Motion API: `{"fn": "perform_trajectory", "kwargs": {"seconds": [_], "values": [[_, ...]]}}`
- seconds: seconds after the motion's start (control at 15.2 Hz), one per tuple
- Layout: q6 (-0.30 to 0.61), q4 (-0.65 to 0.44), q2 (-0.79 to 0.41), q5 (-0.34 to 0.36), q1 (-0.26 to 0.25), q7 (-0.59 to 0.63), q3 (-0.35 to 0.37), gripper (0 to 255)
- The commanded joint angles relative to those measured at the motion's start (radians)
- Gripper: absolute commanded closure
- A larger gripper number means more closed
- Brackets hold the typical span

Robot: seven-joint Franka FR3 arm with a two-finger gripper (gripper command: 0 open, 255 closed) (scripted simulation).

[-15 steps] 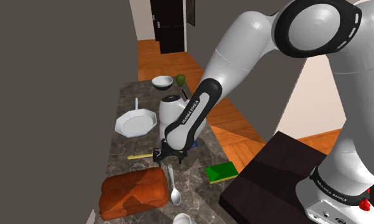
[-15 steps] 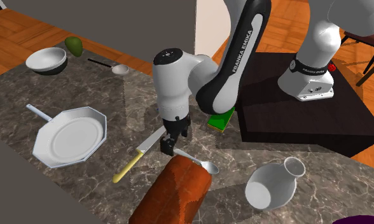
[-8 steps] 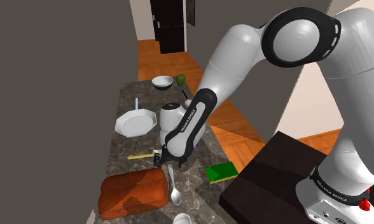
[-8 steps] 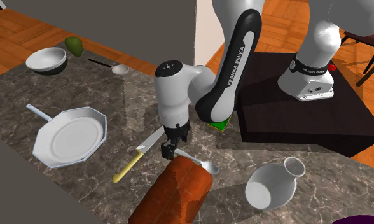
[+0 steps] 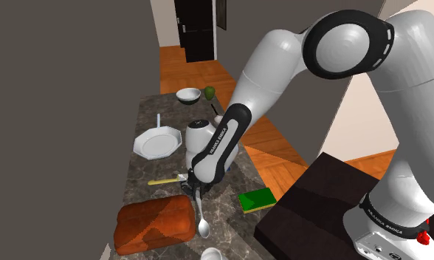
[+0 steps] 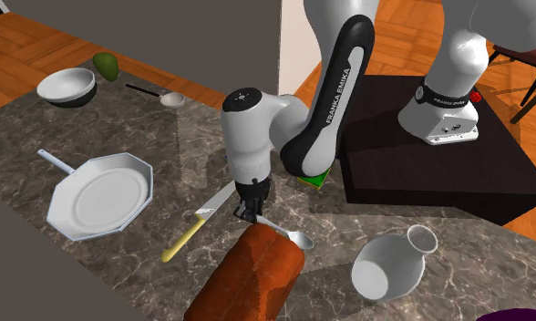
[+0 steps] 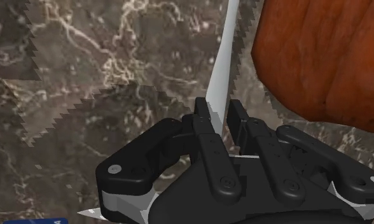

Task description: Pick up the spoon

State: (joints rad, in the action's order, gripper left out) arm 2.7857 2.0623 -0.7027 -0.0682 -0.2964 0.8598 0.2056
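Silver spoon (image 6: pixel 298 240) on the brown marbled table (image 6: pixel 166 137), its handle pinched in the black tool (image 6: pixel 249 212).
Low in the middle of the second exterior view the tool points straight down at the table, its fingers drawn nearly together around the thin handle. The wrist view shows the handle (image 7: pixel 222 63) running out from between the two fingertips (image 7: pixel 203 121), which press on it from either side. The spoon's bowl lies on the table at the lower middle of the shoulder view (image 5: pixel 204 227), just beside the end of a reddish-brown loaf (image 5: pixel 155 221). A yellow-handled knife (image 6: pixel 198 223) lies just left of the tool, a white plate (image 6: pixel 102 194) further left, and a green sponge (image 5: pixel 257 199) to the right.
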Motion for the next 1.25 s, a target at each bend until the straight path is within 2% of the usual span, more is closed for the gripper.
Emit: {"fn": "perform_trajectory", "kwargs": {"seconds": [0.0, 1.19], "values": [[0.0, 0.0, 0.0, 0.0, 0.0, 0.0, 0.0, 255], [-0.134, 0.057, 0.192, -0.022, 0.026, 0.006, 0.028, 255]]}}
